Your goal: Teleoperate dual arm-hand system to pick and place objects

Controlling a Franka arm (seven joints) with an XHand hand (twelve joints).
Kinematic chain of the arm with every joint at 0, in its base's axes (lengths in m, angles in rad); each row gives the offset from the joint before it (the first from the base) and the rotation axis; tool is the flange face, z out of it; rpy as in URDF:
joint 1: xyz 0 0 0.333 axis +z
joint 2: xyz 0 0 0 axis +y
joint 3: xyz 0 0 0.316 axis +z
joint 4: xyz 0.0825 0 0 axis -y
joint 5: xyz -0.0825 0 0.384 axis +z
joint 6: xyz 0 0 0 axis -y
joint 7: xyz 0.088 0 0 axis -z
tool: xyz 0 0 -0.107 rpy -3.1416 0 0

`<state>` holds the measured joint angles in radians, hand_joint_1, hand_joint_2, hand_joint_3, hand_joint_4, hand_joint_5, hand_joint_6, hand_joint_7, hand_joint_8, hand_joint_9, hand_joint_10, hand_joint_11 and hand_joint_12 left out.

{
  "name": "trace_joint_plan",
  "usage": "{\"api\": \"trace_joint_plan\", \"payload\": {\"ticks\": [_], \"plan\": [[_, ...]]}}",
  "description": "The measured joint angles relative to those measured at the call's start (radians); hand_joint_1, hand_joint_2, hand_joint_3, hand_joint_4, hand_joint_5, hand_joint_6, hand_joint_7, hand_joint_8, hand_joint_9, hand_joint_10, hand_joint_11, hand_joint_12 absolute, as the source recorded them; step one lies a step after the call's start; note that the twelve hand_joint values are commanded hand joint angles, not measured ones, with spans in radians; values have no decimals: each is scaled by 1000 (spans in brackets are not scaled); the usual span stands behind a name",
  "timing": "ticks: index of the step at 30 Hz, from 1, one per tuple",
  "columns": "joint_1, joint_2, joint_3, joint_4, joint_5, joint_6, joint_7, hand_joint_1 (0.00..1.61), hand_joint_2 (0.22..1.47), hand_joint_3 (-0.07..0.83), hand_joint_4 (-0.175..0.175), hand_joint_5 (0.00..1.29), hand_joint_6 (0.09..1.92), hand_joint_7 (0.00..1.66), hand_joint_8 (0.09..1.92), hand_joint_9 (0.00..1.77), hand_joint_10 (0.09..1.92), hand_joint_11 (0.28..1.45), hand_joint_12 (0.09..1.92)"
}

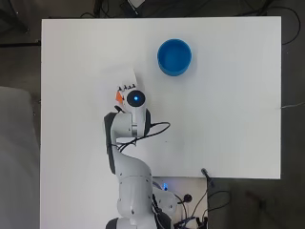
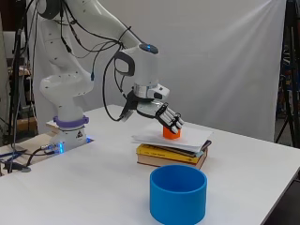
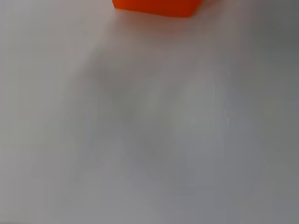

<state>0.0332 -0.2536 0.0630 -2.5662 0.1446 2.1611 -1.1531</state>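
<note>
Hand (image 2: 161,114) at orange block (image 2: 171,132) by top of book stack (image 2: 171,152), fingers half-curled, grasp and lift uncertain. Blue bowl (image 2: 178,194) near table's (image 2: 262,159) far edge, looks empty. Transfer, release remain.

White table (image 1: 228,133), rectangular, matte top. Directly on it: a blue cylindrical bowl (image 1: 174,57), open at the top, standing upright toward the far end from the arm's base. A stack of books (image 2: 171,154) lies flat on the table (yellow-edged volume visible in the side view, a white sheet or cover on top), well apart from the bowl. In the overhead view only the stack's white top corner (image 1: 125,76) shows, mostly hidden under the arm. The arm's base sits at the table's near edge.
</note>
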Motion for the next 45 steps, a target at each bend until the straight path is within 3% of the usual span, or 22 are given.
{"api": "trace_joint_plan", "payload": {"ticks": [1,2,3,4,6,10,13,14,15,17,19,20,21,23,26,28,29,30,33,41,45], "plan": [[-2,6,-8,14,-5,-28,7,913,1138,-3,65,694,847,761,1066,942,980,789,636],[-4,15,-17,32,-11,-56,15,936,1173,1,112,740,1081,925,1478,1142,1418,897,1178],[-7,25,-29,49,-13,-83,23,925,1205,5,142,740,1242,986,1710,1235,1669,933,1518],[-9,37,-45,64,-9,-107,26,909,1228,7,159,726,1340,972,1831,1234,1800,911,1695],[-13,62,-76,79,7,-136,9,891,1250,7,172,709,1419,918,1918,1185,1895,852,1817],[-14,80,-91,90,28,-148,-25,885,1259,3,175,701,1440,899,1920,1178,1920,841,1857],[-13,32,-89,117,27,-152,-31,873,1268,4,175,683,1460,804,1920,1096,1920,754,1815],[-13,15,-90,138,26,-164,-32,974,1280,12,49,649,1425,768,1866,1060,1920,727,1797],[-13,1,-91,170,25,-185,-33,1050,1291,16,-41,615,1413,747,1788,994,1920,685,1762],[-13,-7,-93,240,13,-230,-32,1111,1317,8,-132,562,1483,695,1664,865,1821,593,1569],[-14,-6,-93,318,-12,-281,-5,1215,1286,-5,-15,529,875,695,1534,821,1725,558,1411],[-15,-1,-94,360,-29,-306,17,1243,1271,-4,21,567,597,704,1499,830,1706,558,1388],[-16,10,-97,405,-44,-331,39,1259,1260,-2,39,610,389,713,1475,846,1696,561,1390],[-21,42,-109,492,-61,-377,73,1276,1244,-1,47,673,157,735,1442,904,1701,580,1436],[-30,123,-135,618,-91,-427,127,1284,1235,-1,45,720,87,752,1434,999,1764,633,1548],[-38,183,-161,682,-104,-452,173,1013,1256,1,130,693,943,803,1583,1051,1793,666,1596],[-42,211,-174,705,-106,-459,193,932,1268,1,153,671,1201,818,1635,1069,1805,676,1613],[-47,236,-186,721,-106,-463,204,887,1276,1,165,658,1342,825,1669,1077,1814,681,1624],[-63,318,-223,761,-102,-460,203,846,1283,0,175,645,1463,836,1708,1085,1827,690,1637],[-86,400,-261,770,-84,-396,167,844,1282,0,175,649,1492,843,1706,1059,1807,669,1580],[-111,493,-250,890,-65,-418,163,841,1285,0,175,645,1506,822,1708,1013,1783,647,1532]]}}
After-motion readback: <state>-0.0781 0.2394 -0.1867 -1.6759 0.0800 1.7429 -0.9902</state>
